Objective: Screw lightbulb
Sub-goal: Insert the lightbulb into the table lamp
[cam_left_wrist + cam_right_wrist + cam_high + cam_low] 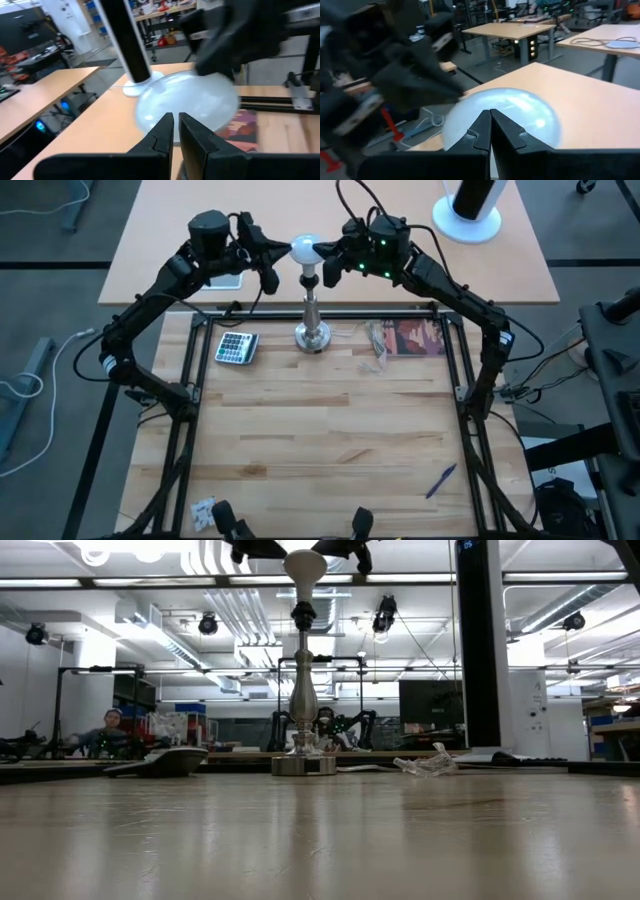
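1. The lightbulb [304,250] sits on top of the silver stand [312,315], which stands upright near the far edge of the wooden table [330,440]. In the low view the bulb is at the very top of the stand, above the black socket [302,612]. Whether its screw base is fully inside the socket I cannot tell.

2. The left gripper [270,268] is just beside the bulb on one side and the right gripper [326,256] on the other side. Both have their fingers pressed together, with nothing between them. In each wrist view the closed fingertips point at the white glass, very close to it; real contact I cannot confirm.

3. The step in hand, as I judge it, is to turn the bulb in the socket. To do it well, one gripper should open and take the glass gently around its widest part. The axis of turning must stay in line with the stand, so that the thread does not cross. The other gripper can steady the stand, because it is tall and could tip.

4. Farther out on the table lie a calculator [236,347], a crumpled clear wrapper [378,340] and a reddish printed card [420,337]. A blue pen [441,479] is near the front.

5. No brand, label or writing can be read; the print on the card is too small.
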